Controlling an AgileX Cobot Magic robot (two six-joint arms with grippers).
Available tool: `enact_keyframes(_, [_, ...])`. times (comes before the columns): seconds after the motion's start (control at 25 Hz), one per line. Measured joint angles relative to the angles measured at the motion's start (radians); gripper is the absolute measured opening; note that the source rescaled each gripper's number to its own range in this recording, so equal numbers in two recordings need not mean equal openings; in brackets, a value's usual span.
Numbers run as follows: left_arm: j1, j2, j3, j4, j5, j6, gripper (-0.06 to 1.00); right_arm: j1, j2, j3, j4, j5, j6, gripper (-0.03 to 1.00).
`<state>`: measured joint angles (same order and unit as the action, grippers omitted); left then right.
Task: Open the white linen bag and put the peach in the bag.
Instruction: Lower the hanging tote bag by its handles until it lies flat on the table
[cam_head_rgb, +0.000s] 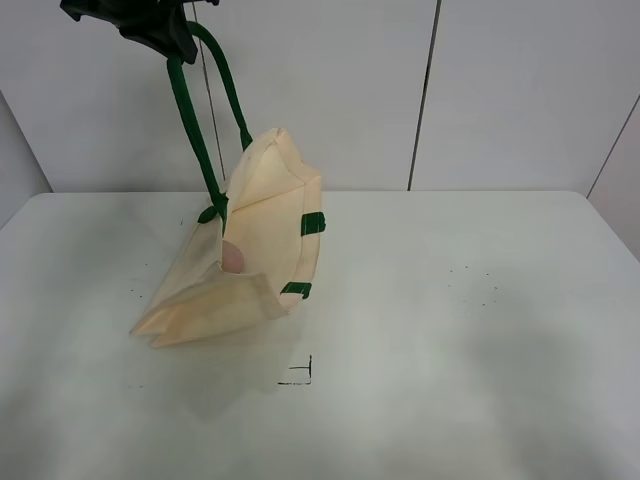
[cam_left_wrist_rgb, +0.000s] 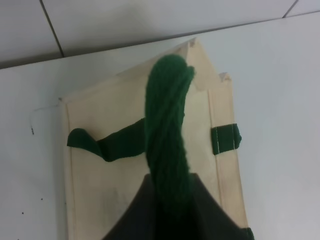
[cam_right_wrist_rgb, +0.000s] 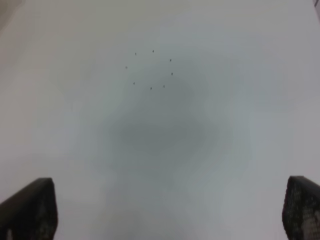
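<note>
I am watching left gripper (cam_head_rgb: 160, 30) clamping green handle (cam_head_rgb: 188, 110), peach (cam_head_rgb: 232, 257) lying in white linen bag (cam_head_rgb: 270, 200), right gripper (cam_right_wrist_rgb: 167, 210) gaping over speckled table (cam_head_rgb: 480, 320), panelled wall (cam_head_rgb: 520, 90) behind.

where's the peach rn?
Exterior high view, left of centre: the peach sits in the open mouth of the white linen bag, held up by the left gripper.

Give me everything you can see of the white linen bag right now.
The white linen bag is cream fabric with dark green strap handles and small green tabs on its edge. The left gripper grips one handle and holds the bag hanging tilted, its lower end resting on the table. Its mouth gapes, and the peach shows inside.
</note>
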<state>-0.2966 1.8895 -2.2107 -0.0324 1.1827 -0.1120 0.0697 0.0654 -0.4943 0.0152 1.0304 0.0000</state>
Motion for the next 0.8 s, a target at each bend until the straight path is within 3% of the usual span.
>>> enact_keyframes(0.8, [0.0,0.05,0.053,-0.004,-0.001,0.0,0.0,-0.015,-0.068,0.001,0.007,0.0,0.0,1.0])
